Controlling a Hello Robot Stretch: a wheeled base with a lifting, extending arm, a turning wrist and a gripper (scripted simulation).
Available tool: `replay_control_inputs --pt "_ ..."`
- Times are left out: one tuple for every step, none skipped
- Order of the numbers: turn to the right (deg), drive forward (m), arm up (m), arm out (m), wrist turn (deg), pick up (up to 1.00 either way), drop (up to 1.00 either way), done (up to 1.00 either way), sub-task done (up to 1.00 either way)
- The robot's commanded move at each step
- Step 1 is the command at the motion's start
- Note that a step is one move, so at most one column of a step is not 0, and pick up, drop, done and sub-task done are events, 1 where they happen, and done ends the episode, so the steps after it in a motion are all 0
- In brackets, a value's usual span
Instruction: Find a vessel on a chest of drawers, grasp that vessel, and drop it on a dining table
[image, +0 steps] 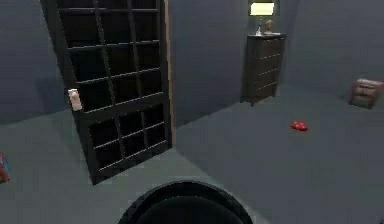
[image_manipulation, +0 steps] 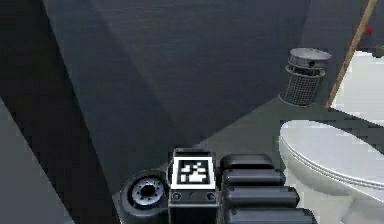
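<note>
Gripper (image_manipulation: 147, 195) body at arm side view's 6 o'clock, left of white marker square (image_manipulation: 193, 171); fingers not made out, hold and opening undeterminable. Toilet (image_manipulation: 331, 160) at 4 o'clock, cut off. Chest of drawers (image: 264, 68) at forward view's 1 o'clock; small pale blob (image: 258, 31) on top, too small to name.

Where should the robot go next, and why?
Probably drive toward the chest of drawers on the forward view's right. It stands far across the floor with a yellowish thing on top, likely too far away to reach from here.
</note>
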Motion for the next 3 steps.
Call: replay_control_inputs --pt "0.0 0.3 0.0 0.0 0.0 0.0 0.0 0.0 0.0" --pt "33.0 0.0 0.0 0.0 0.0 0.0 0.0 0.0 0.0" --pt "0.0 1.0 0.0 0.0 0.0 0.0 0.0 0.0 0.0"
